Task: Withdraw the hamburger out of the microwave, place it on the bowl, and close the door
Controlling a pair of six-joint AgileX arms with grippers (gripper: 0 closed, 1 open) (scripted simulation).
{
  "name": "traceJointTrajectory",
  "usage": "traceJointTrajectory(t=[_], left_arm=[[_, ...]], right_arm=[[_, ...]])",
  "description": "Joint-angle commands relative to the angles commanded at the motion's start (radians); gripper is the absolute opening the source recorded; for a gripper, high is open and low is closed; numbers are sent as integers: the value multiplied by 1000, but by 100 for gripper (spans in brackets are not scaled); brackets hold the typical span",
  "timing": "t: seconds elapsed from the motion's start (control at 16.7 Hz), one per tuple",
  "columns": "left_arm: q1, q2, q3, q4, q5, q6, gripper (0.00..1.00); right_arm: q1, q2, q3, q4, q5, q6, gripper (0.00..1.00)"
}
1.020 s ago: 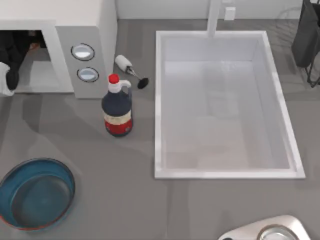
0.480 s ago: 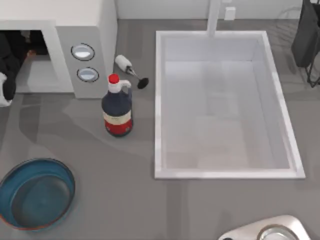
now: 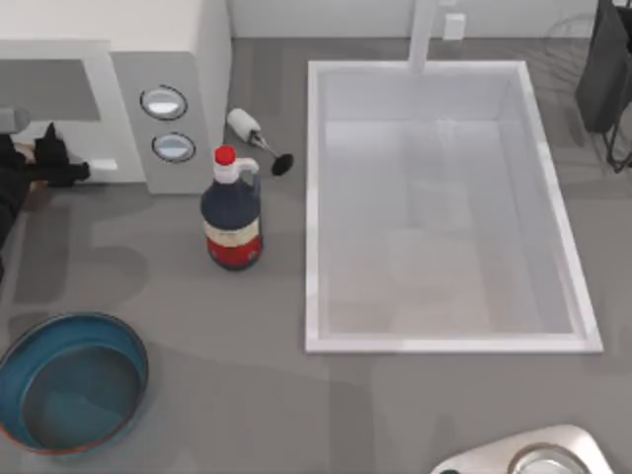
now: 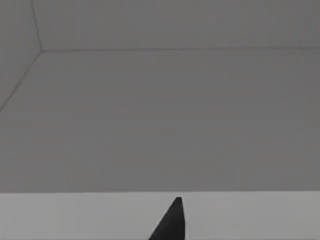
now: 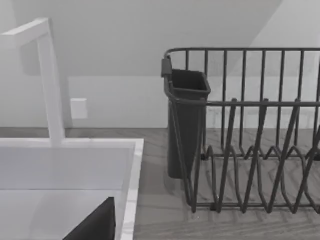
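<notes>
While no writing reads on the microwave [image 3: 163, 59] or the dark bottle's [image 3: 232, 219] label, my left gripper [image 3: 54, 163] reaches sideways at the open cavity's front edge; I cannot tell its finger state. Bowl [image 3: 69, 380] sits front-left.

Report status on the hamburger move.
Left gripper at microwave mouth. Bowl empty. Right arm parked near dish rack. Bottle stands right of microwave.

No readable text anywhere.
The dark bottle [image 3: 232, 219] beside the microwave [image 3: 148, 79] wears a red and white label, but no letters, numbers or brand can be made out there.
</notes>
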Motion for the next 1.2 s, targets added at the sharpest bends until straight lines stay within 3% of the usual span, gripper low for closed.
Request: traceJointTrajectory(t=[0.3,0.66,1.2], left_arm=[[18,-96,-218,153,17,4,0],[14,-103,-226,159,17,6,0],[14,-402,-224,-143,13,8,0]], right_arm=[[0,0,0,0,0,0,100],[0,0,0,0,0,0,100],[0,0,0,0,0,0,100]])
